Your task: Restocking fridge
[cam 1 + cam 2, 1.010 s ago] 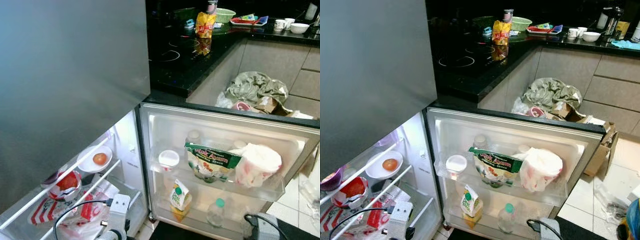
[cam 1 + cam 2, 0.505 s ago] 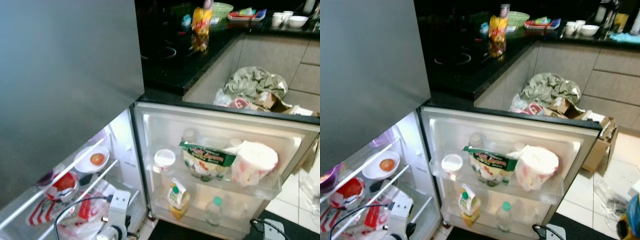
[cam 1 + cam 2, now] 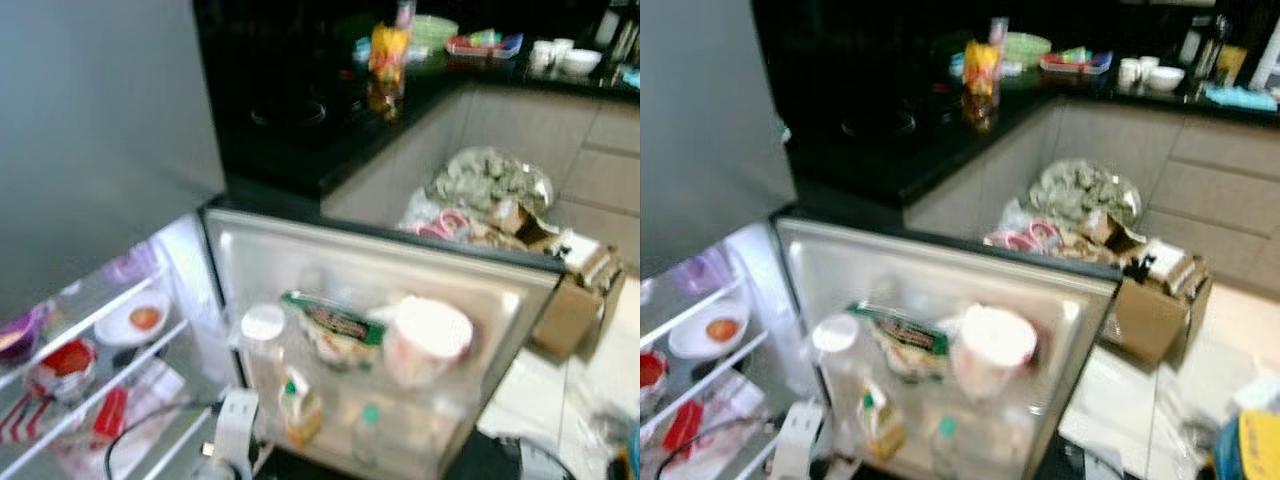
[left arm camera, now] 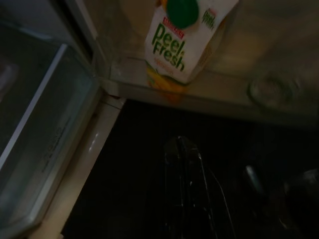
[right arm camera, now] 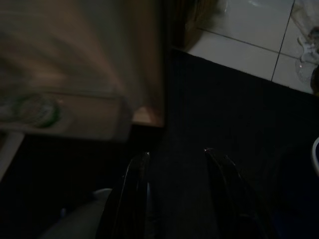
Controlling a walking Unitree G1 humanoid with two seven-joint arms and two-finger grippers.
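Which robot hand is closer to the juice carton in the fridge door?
Left. The left gripper hangs just below the juice carton. The right gripper is further along, beyond the door's outer edge.

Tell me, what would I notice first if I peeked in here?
The open fridge door, its shelves crammed: a big white tub beside a green-topped bag, with a Peel Fresh juice carton on the shelf below. Inside the fridge sits a white bowl holding something orange. Behind the door, a heap of rubbish lies against the cupboards.

Motion-blurred fridge door (image 3: 400, 290) shelf contents, most labels unreadable.
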